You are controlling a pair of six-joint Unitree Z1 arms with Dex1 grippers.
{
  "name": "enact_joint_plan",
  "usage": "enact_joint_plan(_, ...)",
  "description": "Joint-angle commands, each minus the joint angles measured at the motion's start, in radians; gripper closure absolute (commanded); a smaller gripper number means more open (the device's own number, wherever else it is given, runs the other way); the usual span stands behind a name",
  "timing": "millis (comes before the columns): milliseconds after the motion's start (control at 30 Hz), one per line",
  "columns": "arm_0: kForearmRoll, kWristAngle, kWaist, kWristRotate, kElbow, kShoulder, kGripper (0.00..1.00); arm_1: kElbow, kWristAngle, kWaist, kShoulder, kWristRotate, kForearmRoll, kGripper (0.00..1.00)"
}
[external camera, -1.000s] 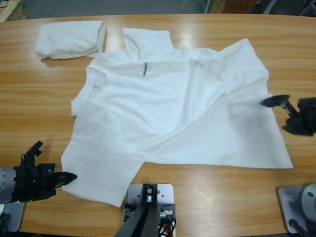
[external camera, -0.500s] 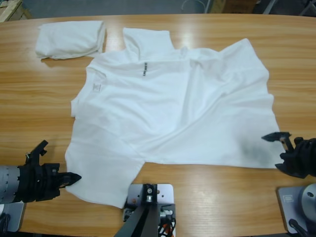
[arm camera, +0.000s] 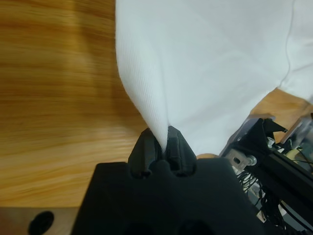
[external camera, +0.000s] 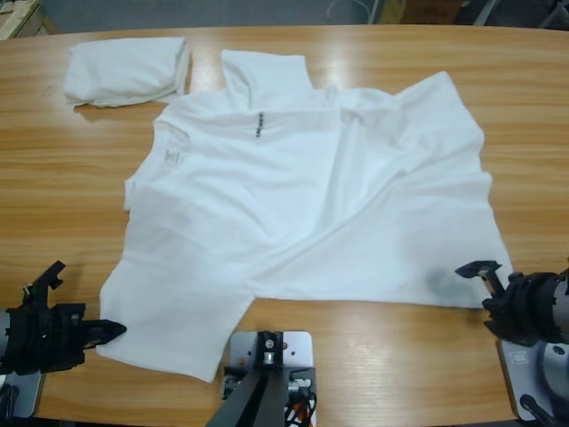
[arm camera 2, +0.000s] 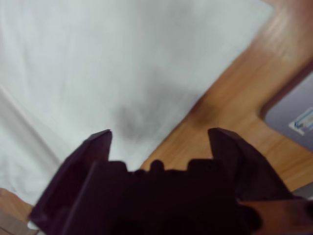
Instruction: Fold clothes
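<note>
T-shirt beside folded shirt

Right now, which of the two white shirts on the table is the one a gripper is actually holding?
The large spread-out T-shirt with dark chest lettering: the left gripper pinches its sleeve corner. The folded T-shirt at the table's far corner lies untouched.

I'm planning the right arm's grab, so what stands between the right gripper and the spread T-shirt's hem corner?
Nothing visible does. The right gripper hangs open over the spread T-shirt at its hem corner, with cloth just below it. The left gripper pinches a sleeve edge far across.
</note>
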Motion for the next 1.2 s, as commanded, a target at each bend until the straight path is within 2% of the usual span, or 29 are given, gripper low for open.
enact_joint_plan(33, 0.029, -0.017, -0.007, -0.007, 0.027, -0.032, 1.0, 0.1, -0.039, 0.028, 0.075, 0.032, -0.137, 0.113)
enact_joint_plan(67, 0.029, -0.017, -0.007, -0.009, 0.027, -0.032, 1.0, 0.113, -0.051, 0.028, 0.079, 0.019, -0.161, 0.162)
enact_joint_plan(133, 0.03, -0.015, -0.007, -0.011, 0.027, -0.032, 1.0, 0.131, -0.057, 0.028, 0.093, 0.012, -0.196, 0.184)
enact_joint_plan(233, 0.034, -0.012, -0.007, -0.015, 0.024, -0.032, 1.0, 0.139, -0.064, 0.028, 0.097, 0.005, -0.202, 0.275)
enact_joint_plan(300, 0.04, -0.012, -0.007, -0.017, 0.02, -0.034, 1.0, 0.148, -0.072, 0.028, 0.096, -0.012, -0.222, 0.378)
enact_joint_plan(333, 0.044, -0.012, -0.007, -0.017, 0.017, -0.035, 1.0, 0.149, -0.079, 0.028, 0.096, -0.028, -0.233, 0.488)
enact_joint_plan(367, 0.046, -0.012, -0.007, -0.017, 0.014, -0.036, 1.0, 0.15, -0.085, 0.028, 0.098, -0.047, -0.25, 0.654)
enact_joint_plan(400, 0.049, -0.012, -0.007, -0.017, 0.011, -0.04, 1.0, 0.153, -0.089, 0.028, 0.103, -0.063, -0.274, 0.877)
enact_joint_plan(433, 0.055, -0.011, -0.007, -0.016, 0.01, -0.046, 1.0, 0.157, -0.092, 0.028, 0.112, -0.077, -0.297, 1.0)
enact_joint_plan(667, 0.121, 0.01, -0.007, -0.018, -0.016, -0.104, 1.0, 0.161, -0.093, 0.028, 0.082, -0.147, -0.286, 1.0)
enact_joint_plan(867, 0.147, 0.024, -0.007, -0.018, -0.042, -0.098, 1.0, 0.158, -0.063, 0.028, 0.067, -0.172, -0.221, 1.0)
enact_joint_plan(1000, 0.203, 0.025, -0.007, -0.017, -0.087, -0.101, 1.0, 0.097, -0.051, 0.028, 0.044, -0.218, -0.125, 1.0)
enact_joint_plan(1100, 0.332, 0.028, -0.007, -0.028, -0.162, -0.164, 1.0, -0.006, -0.029, 0.028, 0.011, -0.242, -0.006, 1.0)
enact_joint_plan(1200, 0.558, 0.025, -0.049, -0.1, -0.286, -0.283, 1.0, -0.055, 0.021, 0.028, -0.05, -0.26, 0.078, 1.0)
